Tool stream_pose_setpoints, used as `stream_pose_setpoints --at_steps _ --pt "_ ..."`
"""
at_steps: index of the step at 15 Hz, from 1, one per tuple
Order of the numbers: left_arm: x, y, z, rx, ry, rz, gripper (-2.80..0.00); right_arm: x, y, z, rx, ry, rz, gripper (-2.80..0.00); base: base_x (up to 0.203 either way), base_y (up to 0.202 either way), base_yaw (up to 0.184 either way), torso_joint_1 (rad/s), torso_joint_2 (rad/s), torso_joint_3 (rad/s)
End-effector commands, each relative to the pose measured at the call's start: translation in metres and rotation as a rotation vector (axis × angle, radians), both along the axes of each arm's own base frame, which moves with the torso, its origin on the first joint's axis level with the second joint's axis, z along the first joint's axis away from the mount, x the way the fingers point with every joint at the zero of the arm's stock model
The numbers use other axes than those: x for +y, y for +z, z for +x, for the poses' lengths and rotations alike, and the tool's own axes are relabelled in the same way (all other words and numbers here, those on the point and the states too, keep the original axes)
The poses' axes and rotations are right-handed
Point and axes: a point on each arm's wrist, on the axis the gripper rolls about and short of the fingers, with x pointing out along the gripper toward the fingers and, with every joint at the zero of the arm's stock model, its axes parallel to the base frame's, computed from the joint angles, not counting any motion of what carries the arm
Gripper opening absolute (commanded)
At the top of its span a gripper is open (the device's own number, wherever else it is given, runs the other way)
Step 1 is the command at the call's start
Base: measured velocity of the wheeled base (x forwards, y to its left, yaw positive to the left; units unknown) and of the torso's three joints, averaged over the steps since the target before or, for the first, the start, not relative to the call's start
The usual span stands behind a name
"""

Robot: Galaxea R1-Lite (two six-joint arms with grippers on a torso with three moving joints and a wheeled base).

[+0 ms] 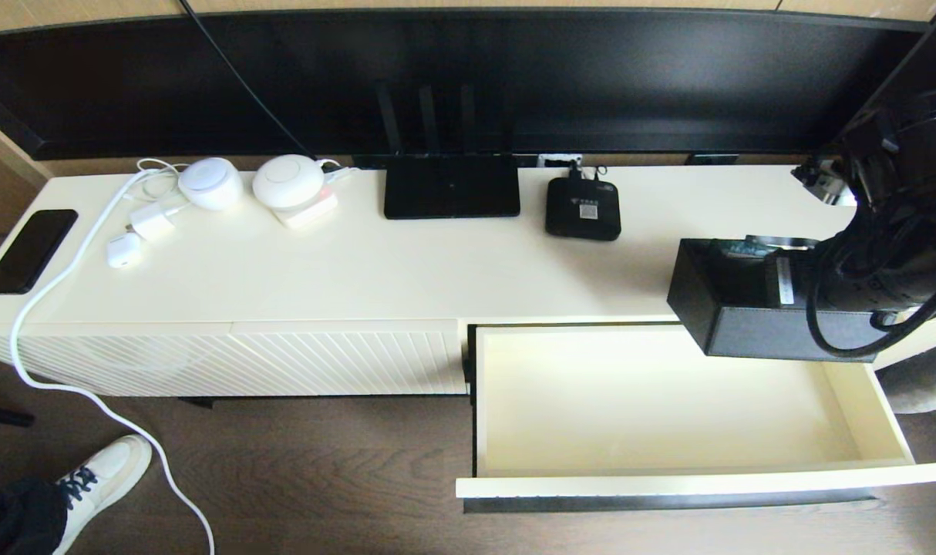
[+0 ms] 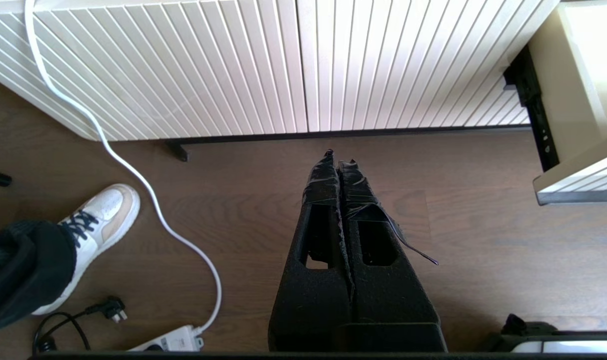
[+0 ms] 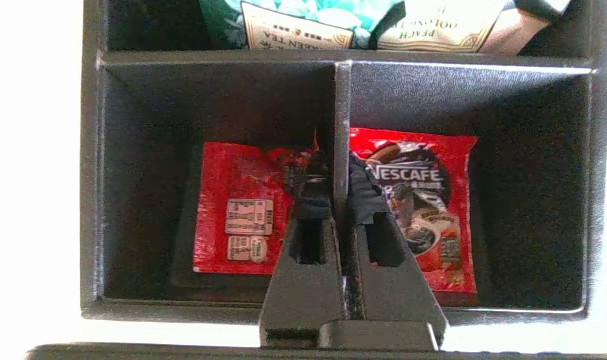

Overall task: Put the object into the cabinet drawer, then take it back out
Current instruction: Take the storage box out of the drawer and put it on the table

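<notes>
One drawer (image 1: pixel 668 401) is seen pulled open below the counter (image 1: pixel 406 270). Above its right rear corner the box (image 1: pixel 745 308) is held by the right hand (image 3: pixel 341 192), clamped on the divider. Over the floor (image 2: pixel 483 250), the left hand (image 2: pixel 339 165) is closed on nothing.

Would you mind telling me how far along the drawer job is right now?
Done: the cabinet drawer stands pulled open, with nothing in it. In hand: the right gripper is shut on the centre divider of the organizer box, over the drawer's back right corner. Left: lowering it in, then retrieving it. The left gripper hangs shut well above the floor.
</notes>
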Motion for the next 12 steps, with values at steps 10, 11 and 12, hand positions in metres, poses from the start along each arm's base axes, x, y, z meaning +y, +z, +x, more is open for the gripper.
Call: stream_pose_setpoints --at_steps 10,11,12 --pt "0.000 0.000 0.000 0.002 0.000 0.000 -2.80 0.004 -0.003 0.051 -0.125 0.027 -0.060 -2.80 0.000 0.000 0.000 0.000 0.00 0.000" --pt "0.000 0.000 0.000 0.001 0.000 0.000 -2.80 0.004 -0.003 0.058 -0.155 0.030 -0.069 -2.80 0.000 0.000 0.000 0.000 0.00 0.000" --pt "0.000 0.000 0.000 0.002 0.000 0.000 -2.80 0.004 -0.003 0.064 -0.183 0.036 -0.084 -2.80 0.000 0.000 0.000 0.000 0.00 0.000"
